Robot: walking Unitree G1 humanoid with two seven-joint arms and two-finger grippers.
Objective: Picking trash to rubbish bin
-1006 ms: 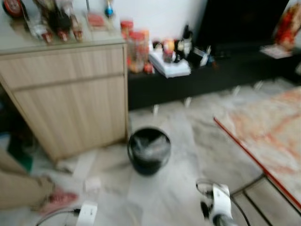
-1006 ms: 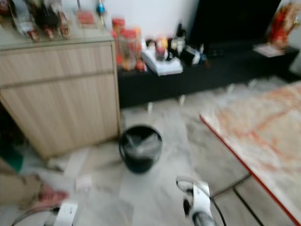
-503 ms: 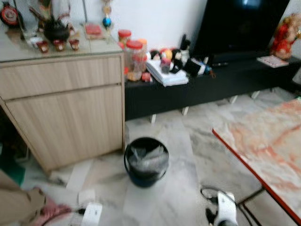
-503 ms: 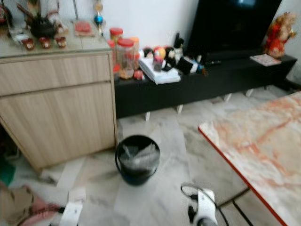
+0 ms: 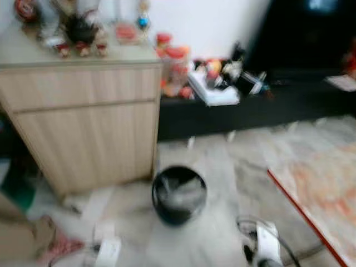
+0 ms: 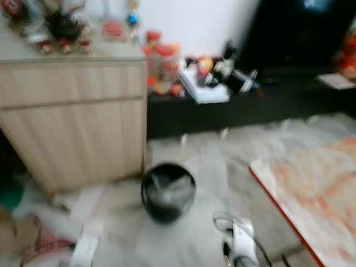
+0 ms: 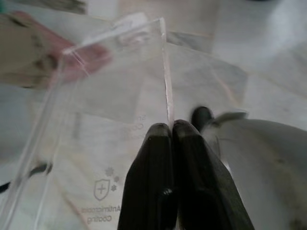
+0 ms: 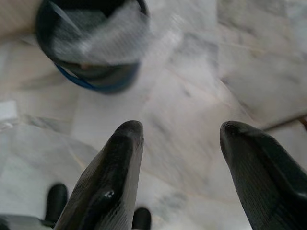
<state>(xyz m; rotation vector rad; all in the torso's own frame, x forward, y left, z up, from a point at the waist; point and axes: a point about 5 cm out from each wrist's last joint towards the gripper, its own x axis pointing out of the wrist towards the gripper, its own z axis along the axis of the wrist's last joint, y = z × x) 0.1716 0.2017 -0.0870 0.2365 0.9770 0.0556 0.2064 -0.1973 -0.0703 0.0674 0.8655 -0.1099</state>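
The left end effector (image 7: pixel 171 132) has its fingers pinched together on the edge of a clear, flat plastic package (image 7: pixel 103 120). The right end effector (image 8: pixel 184 136) is spread wide and empty; ahead of it on the pale marble floor (image 8: pixel 192 86) stands the round black rubbish bin (image 5: pixel 179 194) with clear bubble wrap in it.

Both eye views are blurring, so the small items on the wooden cabinet (image 5: pixel 83 111) and the black low shelf (image 5: pixel 261 105) are not reading clearly. The marble table (image 6: pixel 311 194) is running off the frame edge. In the left wrist view, the clear plastic box (image 7: pixel 96 120) is being cut off.
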